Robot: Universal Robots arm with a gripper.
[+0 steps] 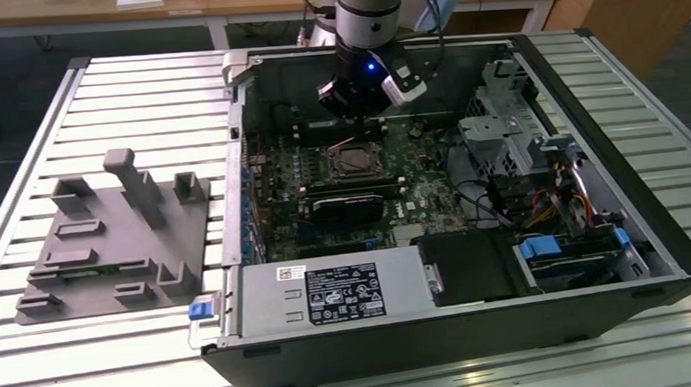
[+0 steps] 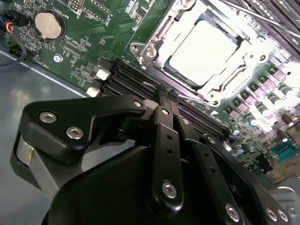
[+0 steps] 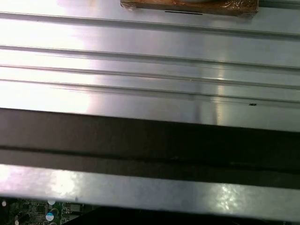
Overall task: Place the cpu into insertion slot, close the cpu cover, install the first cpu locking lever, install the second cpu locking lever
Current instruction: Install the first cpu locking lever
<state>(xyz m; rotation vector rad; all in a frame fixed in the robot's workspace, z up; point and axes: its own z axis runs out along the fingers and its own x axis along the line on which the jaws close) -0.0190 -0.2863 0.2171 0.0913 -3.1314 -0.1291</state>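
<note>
The cpu (image 2: pixel 201 49), a pale silvery square, lies flat in its socket on the green motherboard. The cpu cover (image 2: pixel 157 35), a metal frame with an open window, lies down around it. Thin metal lever rods run along two sides of the socket, one (image 2: pixel 199 100) close to my fingertips, the other (image 2: pixel 262 21) on the far side. My gripper (image 2: pixel 165 92) is shut with nothing between its black fingers. It hovers over the memory slots just beside the socket. In the exterior view the gripper (image 1: pixel 356 122) hangs inside the open case just behind the socket (image 1: pixel 354 162).
A black graphics card (image 1: pixel 349 207) sits in front of the socket, and a power supply (image 1: pixel 327 296) nearer the case front. Drive cages and cables (image 1: pixel 521 149) crowd the exterior view's right. A grey fixture (image 1: pixel 111 232) stands on the slatted table (image 3: pixel 150 61). A coin battery (image 2: pixel 48 25) lies on the board.
</note>
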